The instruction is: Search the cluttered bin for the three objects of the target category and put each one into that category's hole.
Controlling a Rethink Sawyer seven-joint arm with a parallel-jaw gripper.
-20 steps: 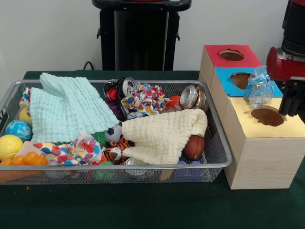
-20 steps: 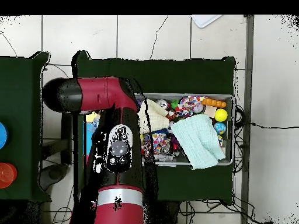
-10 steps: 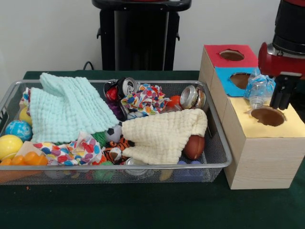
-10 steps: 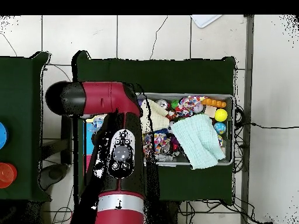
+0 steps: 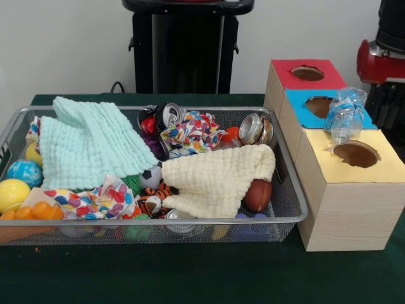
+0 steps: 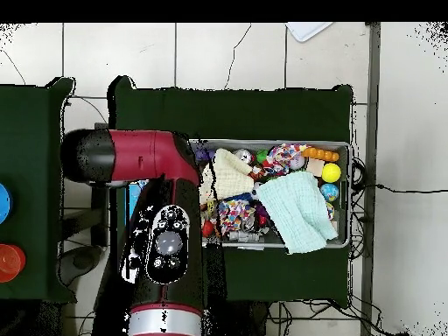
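A crushed clear plastic bottle (image 5: 345,114) lies on top of the wooden sorting box (image 5: 345,206), across the blue panel's edge, with its neck over the rim of the yellow panel's hole (image 5: 355,154). Nothing holds it. The blue hole (image 5: 319,106) and red hole (image 5: 307,73) sit further back. My gripper (image 5: 387,114) hangs as a dark shape at the right edge, just right of the bottle and apart from it, under the red arm (image 5: 380,62). In the overhead view the arm (image 6: 162,249) hides the box. Two crushed cans (image 5: 171,114) (image 5: 255,128) lie in the bin.
The wire bin (image 5: 297,202) (image 6: 348,157) holds a mint cloth (image 5: 88,144), a cream cloth (image 5: 218,177), a patterned cloth (image 5: 195,132), a small football (image 5: 258,195), and yellow (image 5: 12,193) and blue (image 5: 25,172) balls. A black stand (image 5: 186,50) rises behind the bin.
The arm swung in toward the bottle half a second ago, then drew back right and up. The bottle has stayed put on the box. Overhead, the arm shifted left, uncovering more of the bin.
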